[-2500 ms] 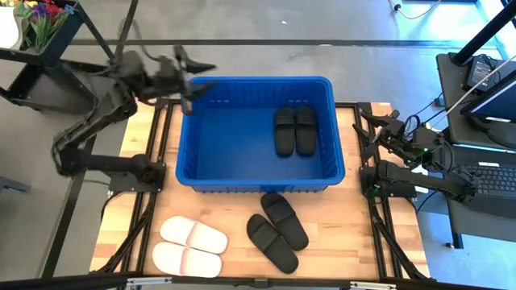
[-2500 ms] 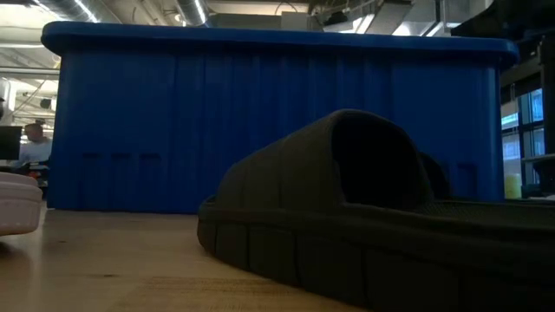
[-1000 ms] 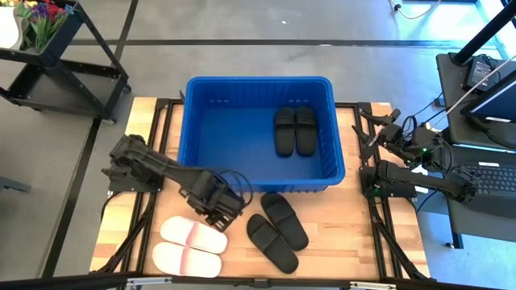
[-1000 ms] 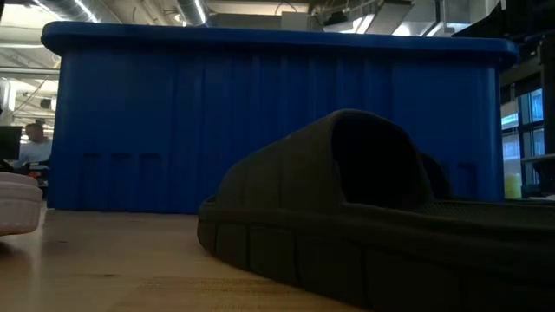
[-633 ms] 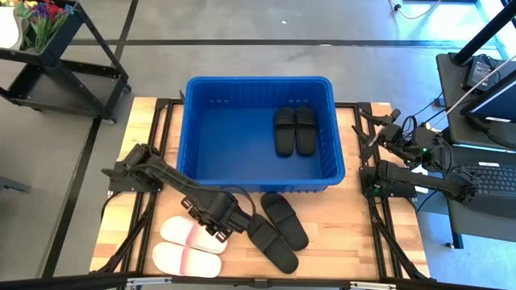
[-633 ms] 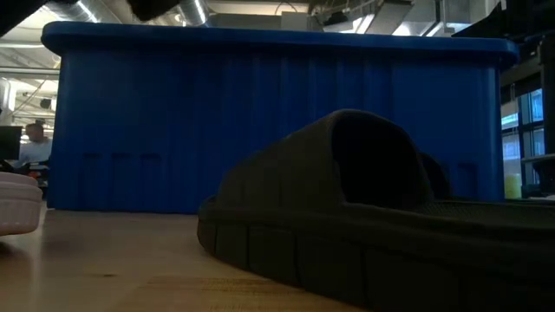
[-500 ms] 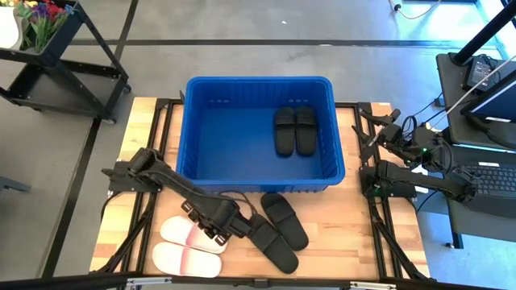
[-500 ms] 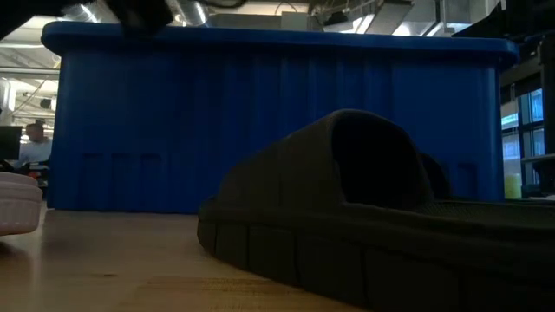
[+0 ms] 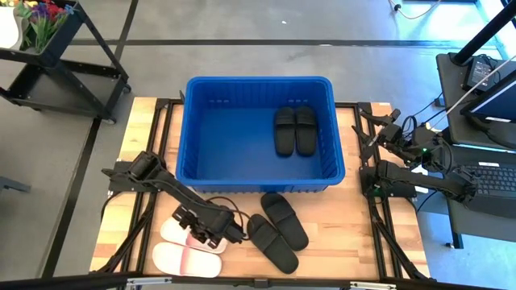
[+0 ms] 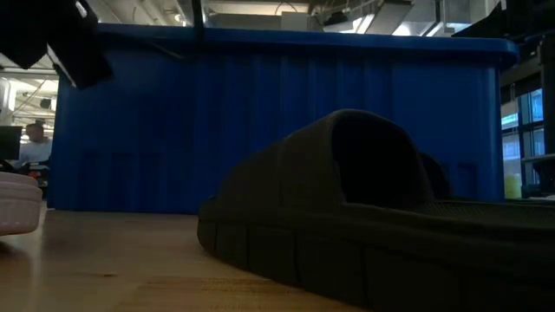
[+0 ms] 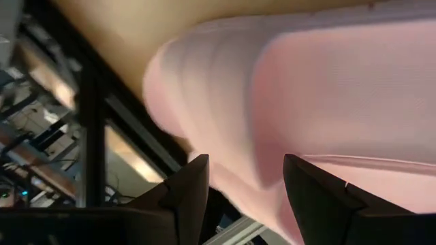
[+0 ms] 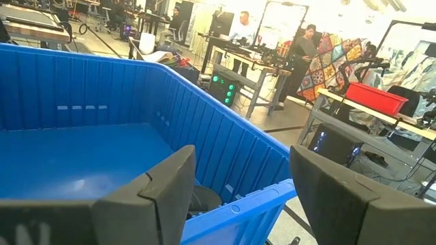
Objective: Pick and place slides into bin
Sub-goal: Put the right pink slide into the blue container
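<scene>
The blue bin (image 9: 201, 153) stands at the table's far middle, with two black slides (image 9: 294, 131) lying side by side on its floor. Two more black slides (image 9: 278, 229) lie on the table in front of it, and one fills the low view (image 10: 347, 208). Two pale pink slides lie at the near left, the far one (image 9: 172, 231) and the near one (image 9: 185, 259). My left gripper (image 9: 213, 231) is open and points down close over the far pink slide (image 11: 327, 95). My right gripper (image 12: 238, 204) is open and waits at the table's right edge, beside the bin.
The bin's front wall (image 10: 277, 121) rises right behind the black slides. A black cart (image 9: 56, 56) stands off the table at the far left. People and desks show in the room beyond (image 12: 300, 47). Bare wood (image 9: 347, 234) lies at the near right.
My left gripper has moved from the bin's far left corner toward the table's near edge and down onto the far pink slide. In the low view, the arm has come down into the top left corner. The slides have stayed in place.
</scene>
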Motion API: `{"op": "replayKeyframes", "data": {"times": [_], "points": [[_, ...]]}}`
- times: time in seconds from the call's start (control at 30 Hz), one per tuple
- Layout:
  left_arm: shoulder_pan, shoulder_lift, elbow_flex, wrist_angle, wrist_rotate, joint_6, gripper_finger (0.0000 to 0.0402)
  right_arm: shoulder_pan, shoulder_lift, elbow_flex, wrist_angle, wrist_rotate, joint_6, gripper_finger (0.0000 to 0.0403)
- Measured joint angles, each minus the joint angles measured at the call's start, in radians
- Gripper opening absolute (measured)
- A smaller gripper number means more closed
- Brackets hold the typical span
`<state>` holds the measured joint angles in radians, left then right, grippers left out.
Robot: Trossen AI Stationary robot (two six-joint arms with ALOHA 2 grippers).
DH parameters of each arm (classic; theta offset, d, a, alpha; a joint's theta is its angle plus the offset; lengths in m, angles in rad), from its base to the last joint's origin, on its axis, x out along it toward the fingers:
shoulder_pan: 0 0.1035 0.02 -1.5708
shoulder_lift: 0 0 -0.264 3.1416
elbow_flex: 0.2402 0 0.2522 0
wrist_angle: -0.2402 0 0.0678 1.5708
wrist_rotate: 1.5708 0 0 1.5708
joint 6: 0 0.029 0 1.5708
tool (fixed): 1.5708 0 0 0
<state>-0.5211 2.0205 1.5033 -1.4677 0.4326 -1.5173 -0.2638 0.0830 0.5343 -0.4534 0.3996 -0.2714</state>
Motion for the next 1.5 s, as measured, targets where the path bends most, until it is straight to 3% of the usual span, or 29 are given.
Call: {"op": "replayKeyframes", "data": {"times": [0.53, 0.7, 0.97, 1.13, 1.23, 1.37, 1.5], "points": [[0.001, 0.000, -0.144, 0.041, 0.039, -0.018, 0.0179, 0.000, 0.000, 0.000, 0.000, 0.000, -0.009, 0.0239], [0.001, 0.000, -0.157, 0.052, 0.056, 0.001, 0.0137, 0.000, 0.000, 0.000, 0.000, 0.000, -0.053, 0.0238], [0.007, 0.000, -0.157, 0.082, 0.086, 0.035, 0.0017, 0.000, 0.000, 0.000, 0.000, 0.000, -0.074, 0.0238], [0.025, -0.010, -0.132, 0.064, 0.104, 0.069, 0.0010, 0.000, 0.000, 0.000, 0.000, 0.000, -0.074, 0.0239], [0.037, -0.038, -0.094, 0.022, 0.056, 0.070, 0.0006, 0.000, 0.000, 0.000, 0.000, 0.000, -0.077, 0.0239], [0.058, -0.107, -0.048, -0.037, 0.019, 0.074, 0.0005, 0.000, 0.000, 0.000, -0.001, 0.000, -0.105, 0.0239], [0.073, -0.205, -0.009, -0.032, 0.047, 0.086, 0.0004, 0.000, 0.000, 0.000, -0.001, 0.000, -0.120, 0.0239]]}}
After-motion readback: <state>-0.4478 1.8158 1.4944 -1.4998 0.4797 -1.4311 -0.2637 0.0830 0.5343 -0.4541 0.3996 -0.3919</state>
